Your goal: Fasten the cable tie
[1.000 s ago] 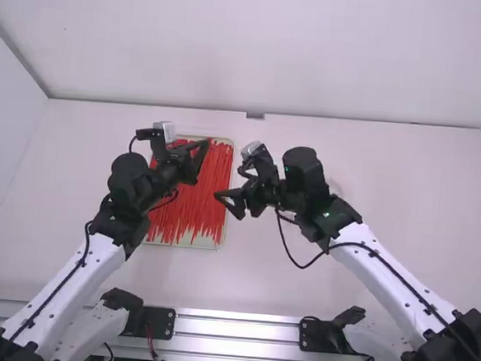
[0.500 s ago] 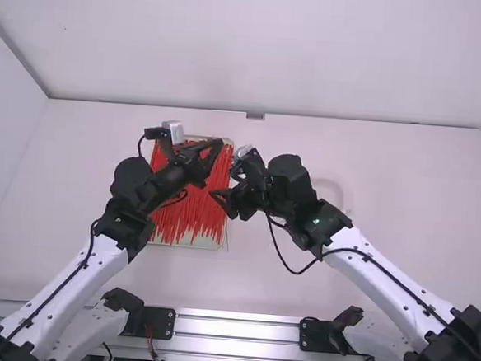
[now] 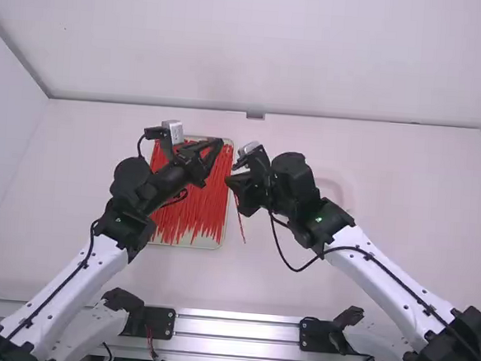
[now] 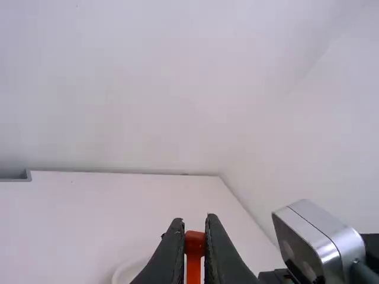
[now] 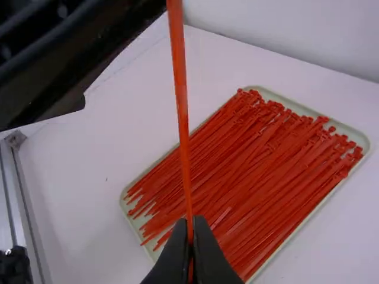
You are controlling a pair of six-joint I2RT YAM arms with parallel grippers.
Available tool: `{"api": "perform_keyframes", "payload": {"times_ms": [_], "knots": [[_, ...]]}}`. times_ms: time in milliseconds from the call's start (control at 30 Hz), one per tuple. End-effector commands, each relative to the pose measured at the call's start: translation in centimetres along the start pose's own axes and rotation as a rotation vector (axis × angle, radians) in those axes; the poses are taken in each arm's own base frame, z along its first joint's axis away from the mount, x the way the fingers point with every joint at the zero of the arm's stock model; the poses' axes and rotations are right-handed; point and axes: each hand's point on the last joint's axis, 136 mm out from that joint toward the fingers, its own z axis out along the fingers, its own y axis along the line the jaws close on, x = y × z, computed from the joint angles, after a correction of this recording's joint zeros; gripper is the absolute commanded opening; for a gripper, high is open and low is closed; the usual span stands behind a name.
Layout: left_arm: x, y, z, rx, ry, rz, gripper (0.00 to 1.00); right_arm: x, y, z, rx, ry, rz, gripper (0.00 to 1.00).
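One red cable tie (image 5: 180,118) rises straight from my right gripper (image 5: 190,223), which is shut on it near its middle. In the high view the right gripper (image 3: 237,188) hovers at the tray's right edge, and a thin tail of the tie (image 3: 240,223) hangs below it. My left gripper (image 3: 217,147) is just up and left of it, over the tray. Between the left gripper's (image 4: 193,228) shut fingers an orange-red piece of the cable tie (image 4: 193,255) shows. How the tie's ends meet is hidden.
A pale tray (image 3: 196,244) heaped with several red cable ties (image 5: 260,171) lies left of the table's middle. The left arm's dark body (image 5: 53,53) looms near the held tie. White table stretches to the right and front.
The left gripper swung right toward the right gripper. The right gripper shifted slightly and turned, and a tail of the tie now hangs beneath it.
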Motion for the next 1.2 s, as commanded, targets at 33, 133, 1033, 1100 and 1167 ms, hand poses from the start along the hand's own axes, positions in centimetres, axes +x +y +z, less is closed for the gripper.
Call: {"api": "perform_keyframes", "payload": {"times_ms": [33,133,1033,1100,1167], "knots": [[-1.6,-1.8,0.0,0.046,-0.03,0.044,0.19,-1.4,0.2,-0.2,-0.001,-0.028,-0.009,0.0],[-1.7,-2.4,0.0,0.073,-0.023,0.133,0.35,-1.5,-0.3,-0.3,0.005,-0.031,-0.003,0.0],[-6.6,-8.2,-1.4,0.528,0.188,0.409,0.99,-7.9,0.2,-9.6,-0.155,-0.287,-0.21,0.0],[-6.3,-9.0,-1.5,0.598,0.213,0.427,0.99,-8.1,0.6,-10.5,-0.227,-0.306,-0.236,0.0],[-6.0,-10.0,-2.1,0.711,0.231,0.49,0.99,-8.5,0.7,-11.5,-0.308,-0.328,-0.256,0.0]]}}
